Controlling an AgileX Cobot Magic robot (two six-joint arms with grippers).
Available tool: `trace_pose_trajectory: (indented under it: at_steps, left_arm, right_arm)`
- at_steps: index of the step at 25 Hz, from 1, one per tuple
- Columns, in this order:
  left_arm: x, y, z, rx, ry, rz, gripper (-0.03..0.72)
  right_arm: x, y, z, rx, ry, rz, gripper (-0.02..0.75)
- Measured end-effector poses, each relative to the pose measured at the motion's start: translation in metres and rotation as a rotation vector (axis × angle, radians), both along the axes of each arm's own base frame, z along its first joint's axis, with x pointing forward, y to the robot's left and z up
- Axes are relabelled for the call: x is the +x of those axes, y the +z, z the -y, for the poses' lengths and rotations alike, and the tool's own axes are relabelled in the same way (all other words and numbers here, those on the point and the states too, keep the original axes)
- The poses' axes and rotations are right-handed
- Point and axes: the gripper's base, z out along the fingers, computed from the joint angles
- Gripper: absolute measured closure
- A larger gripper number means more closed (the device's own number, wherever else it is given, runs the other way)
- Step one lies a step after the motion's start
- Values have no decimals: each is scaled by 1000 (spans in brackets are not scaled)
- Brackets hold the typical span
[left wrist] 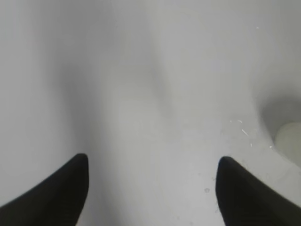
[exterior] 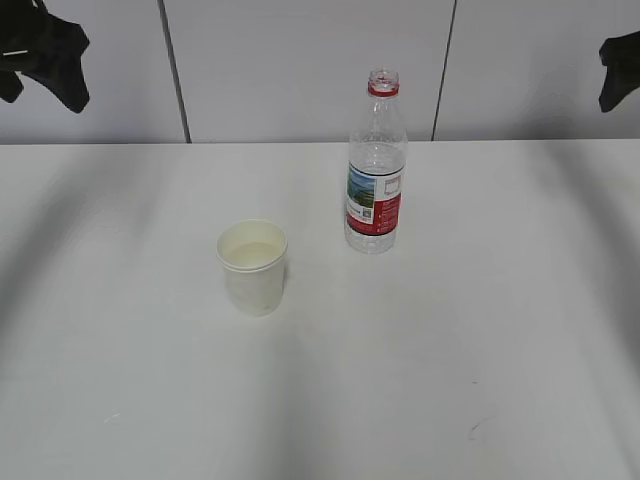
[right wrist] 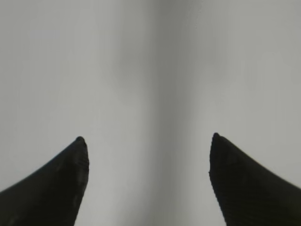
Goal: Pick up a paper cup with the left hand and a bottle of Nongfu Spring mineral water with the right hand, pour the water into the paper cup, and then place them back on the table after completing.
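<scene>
On smooth white table (exterior: 500,350), squat paper cup (exterior: 253,267), ribbed clear bottle (exterior: 375,165); both pincers (left wrist: 153,160) (right wrist: 148,141) wide open, empty.

Pale panelled wall (exterior: 300,70) with dark vertical seams (exterior: 175,70) behind

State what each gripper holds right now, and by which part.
Nothing is held. The left hand and right hand are both open and empty; the paper cup and bottle stand on the table.

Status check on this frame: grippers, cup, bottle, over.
Left gripper and right gripper open, empty. Paper cup and bottle upright on table, apart. Nothing in the way.
</scene>
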Motion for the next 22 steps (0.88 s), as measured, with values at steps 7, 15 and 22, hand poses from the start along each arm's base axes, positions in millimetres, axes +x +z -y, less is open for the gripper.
trace_pose_trajectory:
  at_steps: [7, 15, 22]
  left_arm:
    - [-10, 4, -3, 27, 2, -4, 177]
    - [-80, 4, -11, 41, 19, -70, 177]
    - [-170, 13, -18, 31, 22, -36, 177]
  right_arm:
    - [-19, 24, -5, 7, 16, 20, 146]
    - [-96, 52, -31, 96, 95, -14, 146]
    - [-186, 60, -51, 104, 140, -33, 146]
